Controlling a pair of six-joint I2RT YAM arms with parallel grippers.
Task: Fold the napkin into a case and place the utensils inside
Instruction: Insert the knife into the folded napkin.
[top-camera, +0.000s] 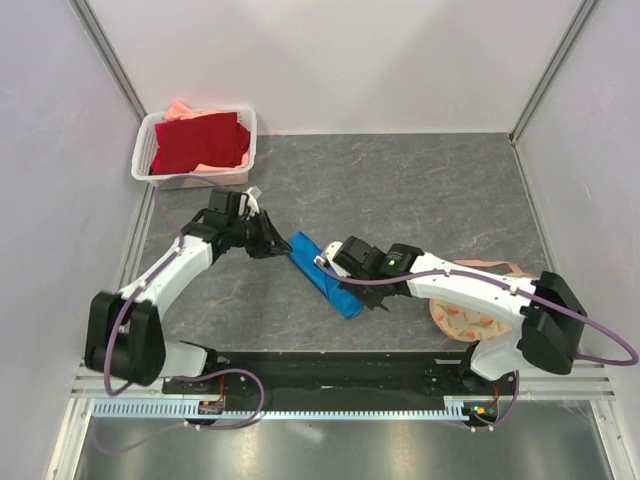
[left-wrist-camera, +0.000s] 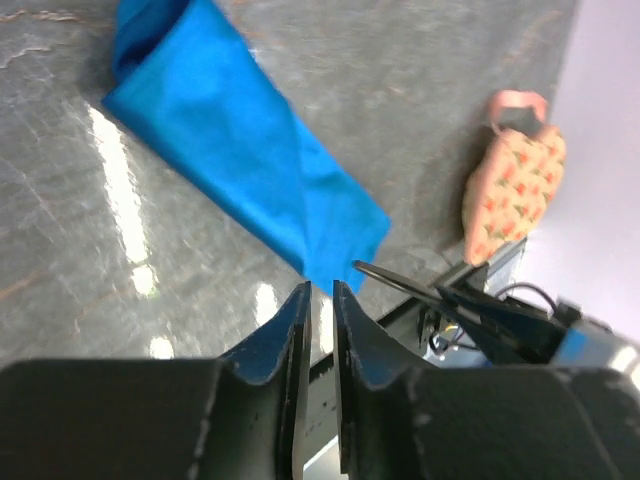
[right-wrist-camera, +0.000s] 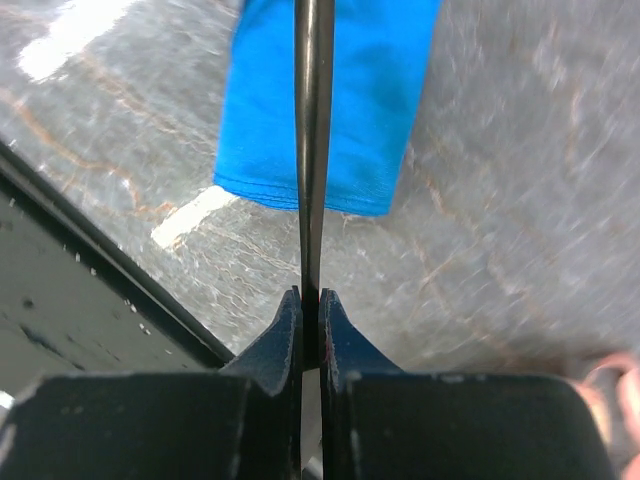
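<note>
Basket (top-camera: 200, 180) first, white plastic, at the far left corner of the table (top-camera: 440, 190), with a red cloth (top-camera: 200, 143) heaped in it. Next along I see my left gripper (left-wrist-camera: 320, 296), fingers drawn almost together with only a sliver between them and nothing in it. It hangs just beside the upper left end of the napkin (top-camera: 322, 272). That napkin is folded into a long narrow blue strip, lying flat and slantwise near the table's middle, running from upper left down to lower right between my two arms. At its lower right end sits my right gripper (right-wrist-camera: 311, 297), clamped tight on a thin black utensil (right-wrist-camera: 314, 120). From the right wrist camera the utensil runs straight out from the fingertips and crosses over the napkin's hemmed end. I cannot tell whether it touches the cloth or has gone between the layers. Farthest right, a peach flowered bag (top-camera: 460, 322) lies partly under my right arm, well apart from the napkin.
</note>
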